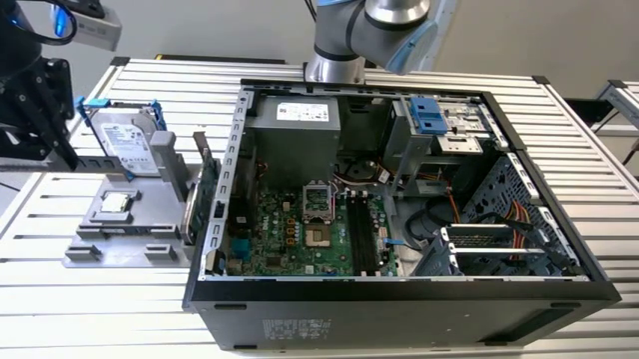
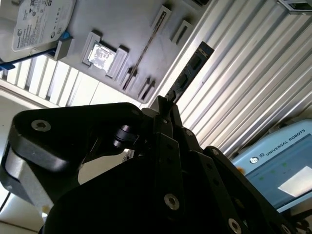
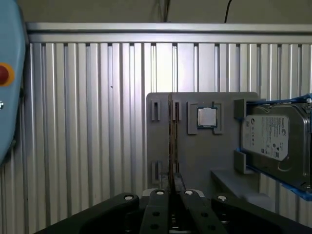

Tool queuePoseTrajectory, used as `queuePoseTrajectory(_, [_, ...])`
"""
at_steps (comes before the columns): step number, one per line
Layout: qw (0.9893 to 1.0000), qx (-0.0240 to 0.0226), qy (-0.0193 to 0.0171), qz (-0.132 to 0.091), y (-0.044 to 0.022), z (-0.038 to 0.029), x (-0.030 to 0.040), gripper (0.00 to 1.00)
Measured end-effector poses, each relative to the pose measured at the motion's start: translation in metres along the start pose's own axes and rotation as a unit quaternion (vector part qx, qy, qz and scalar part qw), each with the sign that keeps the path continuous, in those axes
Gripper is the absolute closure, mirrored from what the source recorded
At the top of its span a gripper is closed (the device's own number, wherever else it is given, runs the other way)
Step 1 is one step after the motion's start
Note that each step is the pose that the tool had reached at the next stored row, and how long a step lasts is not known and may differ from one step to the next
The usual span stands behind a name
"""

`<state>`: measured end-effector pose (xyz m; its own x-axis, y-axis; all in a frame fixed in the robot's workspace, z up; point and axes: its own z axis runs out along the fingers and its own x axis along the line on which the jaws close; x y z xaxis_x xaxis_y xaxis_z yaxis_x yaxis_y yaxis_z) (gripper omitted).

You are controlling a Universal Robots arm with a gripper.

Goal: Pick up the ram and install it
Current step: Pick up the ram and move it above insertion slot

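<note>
Ribbed table (image 1: pixel 170 75) carries open computer case (image 1: pixel 399 295). At exterior view's left sits grey fixture plate (image 3: pixel 195 161), hard drive (image 3: pixel 273 141) standing in it. Gripper (image 3: pixel 171 193) hangs over plate area, outside case. Claw pinched almost closed on one end of ram (image 2: pixel 191 68). Ram juts straight out from fingertips, edge-on in first wrist view. Judged light, stiff, very thin, fragile: chips and contact edge bare. Best hold: across flat faces near short end, off contacts. Long overhang may pivot in pinch.
</note>
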<state>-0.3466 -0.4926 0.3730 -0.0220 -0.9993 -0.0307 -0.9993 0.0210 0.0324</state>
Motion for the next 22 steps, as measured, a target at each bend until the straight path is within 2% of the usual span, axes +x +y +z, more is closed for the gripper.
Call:
queuePoseTrajectory(8, [1.0,0.0,0.0,0.0,0.0002,-0.0063,-0.0002,1.0])
queuePoseTrajectory(16, [1.0,0.0,0.0,0.0,0.0002,-0.0071,-0.0002,1.0])
queuePoseTrajectory(22, [1.0,0.0,0.0,0.0,-0.0031,-0.0072,-0.0003,1.0])
